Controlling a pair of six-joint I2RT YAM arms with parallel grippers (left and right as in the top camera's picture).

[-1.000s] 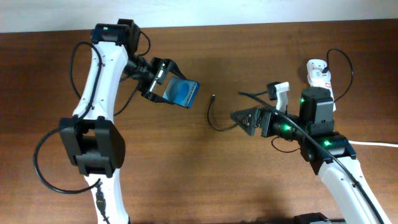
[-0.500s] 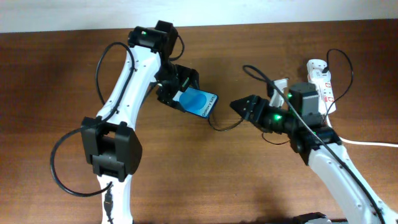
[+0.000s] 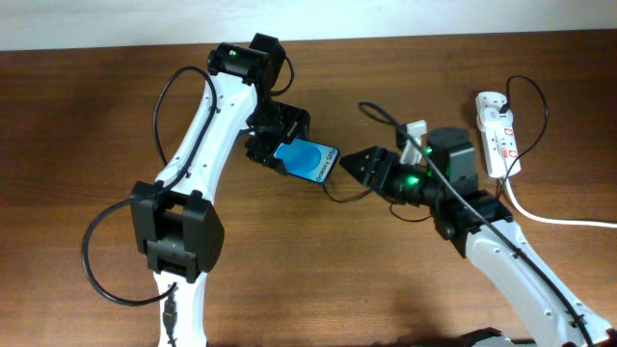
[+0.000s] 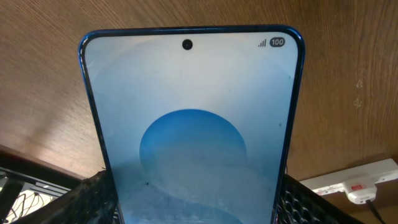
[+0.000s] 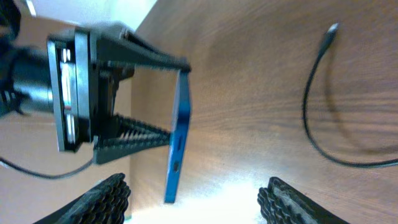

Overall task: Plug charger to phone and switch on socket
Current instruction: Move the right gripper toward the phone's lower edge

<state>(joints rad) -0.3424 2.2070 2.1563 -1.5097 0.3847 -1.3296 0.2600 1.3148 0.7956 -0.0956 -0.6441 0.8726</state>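
My left gripper [image 3: 289, 152] is shut on the phone [image 3: 312, 161], holding it above the table middle with its blue screen up. In the left wrist view the phone [image 4: 193, 124] fills the frame between the fingers [image 4: 87, 199]. My right gripper [image 3: 355, 166] is open and empty, pointing left at the phone's right end. In the right wrist view the phone [image 5: 179, 130] shows edge-on ahead of the open gripper [image 5: 199, 205]. The charger [image 3: 337, 197], a thin black cable, lies on the table below the phone, with its plug tip [image 5: 333, 28] free. The socket [image 3: 499, 130] lies at the far right.
The socket's thick white cord [image 3: 559, 220] runs off the right edge. The socket also shows in the left wrist view [image 4: 354, 183]. A white plug [image 3: 416, 130] sits behind my right arm. Brown wooden table [image 3: 77, 116] all round.
My left arm has carried the phone right, to the table middle. My right arm has moved left until its open jaws face the phone's end. The charger still lies on the table.
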